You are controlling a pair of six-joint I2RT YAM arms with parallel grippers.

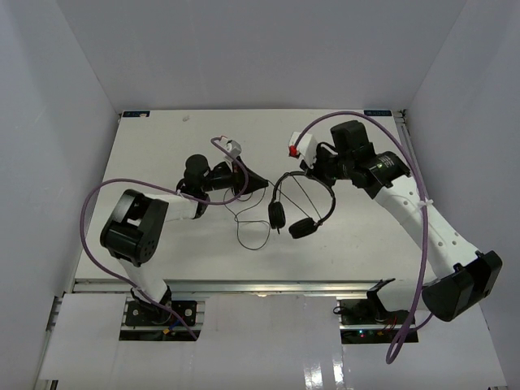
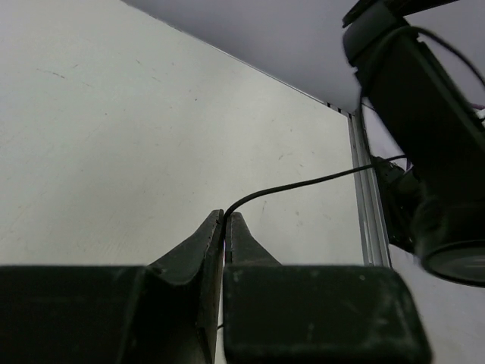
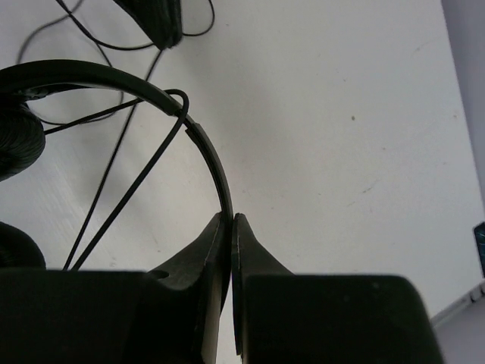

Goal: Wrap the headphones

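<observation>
We find the headphones [image 1: 302,228] at the middle of the table [image 1: 154,146], their cord [image 1: 248,236] looping leftward. The right gripper [image 3: 229,220] is clamped tight on the headband [image 3: 114,76]. The left gripper [image 2: 225,217], nearly closed, pinches the cord.

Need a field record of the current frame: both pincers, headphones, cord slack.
left pincer: shut on cord
right pincer: shut on headband
headphones: mid-table, between the two pincers
cord at headband: hooked over it, strands crossing the arch
cord slack: loose loop on table, left of the earcups
</observation>
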